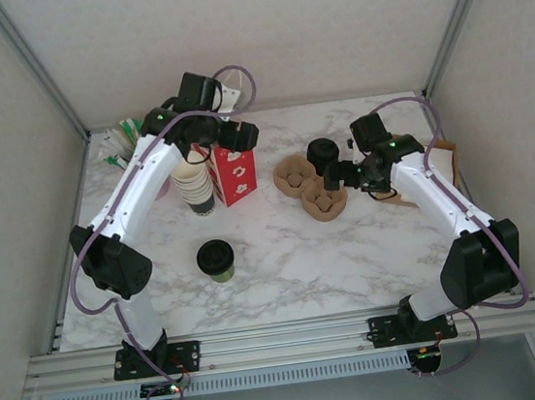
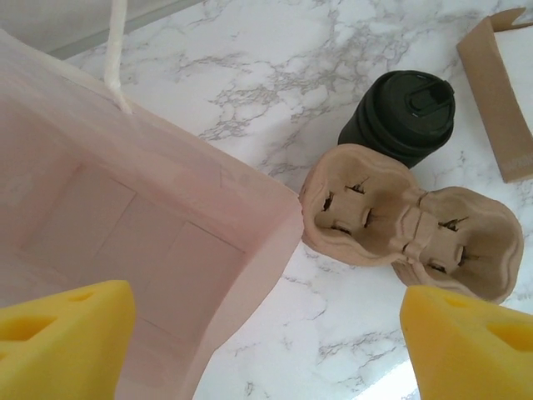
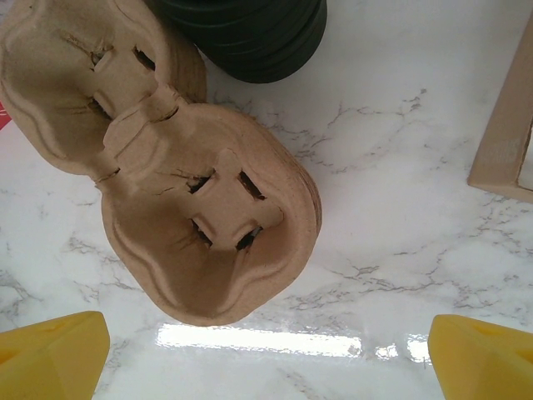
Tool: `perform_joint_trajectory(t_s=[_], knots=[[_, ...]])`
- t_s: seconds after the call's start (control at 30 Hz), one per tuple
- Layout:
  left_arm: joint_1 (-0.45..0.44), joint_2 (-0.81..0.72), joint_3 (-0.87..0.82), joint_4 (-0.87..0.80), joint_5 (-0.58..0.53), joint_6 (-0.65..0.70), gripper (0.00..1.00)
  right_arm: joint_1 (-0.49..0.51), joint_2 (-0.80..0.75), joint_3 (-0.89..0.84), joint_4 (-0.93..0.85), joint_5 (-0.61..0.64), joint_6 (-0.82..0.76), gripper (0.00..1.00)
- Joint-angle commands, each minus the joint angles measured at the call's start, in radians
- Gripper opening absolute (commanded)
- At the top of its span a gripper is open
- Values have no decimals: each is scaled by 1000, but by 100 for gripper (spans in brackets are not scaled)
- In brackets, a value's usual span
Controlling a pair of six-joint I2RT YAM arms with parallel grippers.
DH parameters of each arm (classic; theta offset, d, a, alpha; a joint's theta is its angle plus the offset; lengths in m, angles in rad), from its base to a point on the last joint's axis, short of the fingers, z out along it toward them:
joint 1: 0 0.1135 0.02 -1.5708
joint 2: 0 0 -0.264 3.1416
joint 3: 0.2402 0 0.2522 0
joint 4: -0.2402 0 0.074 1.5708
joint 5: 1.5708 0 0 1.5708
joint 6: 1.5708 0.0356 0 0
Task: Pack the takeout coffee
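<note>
The takeout coffee [image 1: 215, 261], a small cup with a black lid and an olive-green body, stands alone on the marble in front of the left arm. My left gripper [image 1: 236, 137] hovers far from it, over the open top of the red paper bag [image 1: 235, 173]. In the left wrist view its yellow fingertips [image 2: 71, 337] stand wide apart above the bag's pale inside [image 2: 125, 225], and the left gripper [image 2: 266, 354] holds nothing. My right gripper [image 1: 339, 174] is open and empty over the brown pulp cup carrier [image 3: 166, 192].
A stack of lidless cream cups [image 1: 194, 185] stands just left of the bag. A black stack of lids [image 1: 321, 154] sits behind the carriers [image 1: 310, 187]. A shallow, open brown cardboard [image 1: 445, 173] box lies at the right edge. Packets [image 1: 123, 140] fill the back left corner.
</note>
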Motion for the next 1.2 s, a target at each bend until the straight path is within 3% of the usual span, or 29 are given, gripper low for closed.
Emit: perform_joint_trajectory(t_s=[0.0,0.17,0.47,0.63,0.8,1.17], knots=[[4,-6,-33,-22,-75,22,81,-7,-17,-5,2,-24,1,99],[1,23,-38,-39,-59,19,68,-6,-27,-8,-6,-22,1,99],[-22,-23,-40,-40,-28,5,30,-7,-50,-20,-9,-26,6,99],[-59,-32,-42,-55,-34,-18,20,-6,-68,-27,-11,-28,13,99],[-108,-45,-48,-74,-82,-62,15,-6,-90,-40,-16,-28,18,99],[-222,-137,-143,-81,-126,-169,15,-6,-117,-60,-22,-30,24,99]])
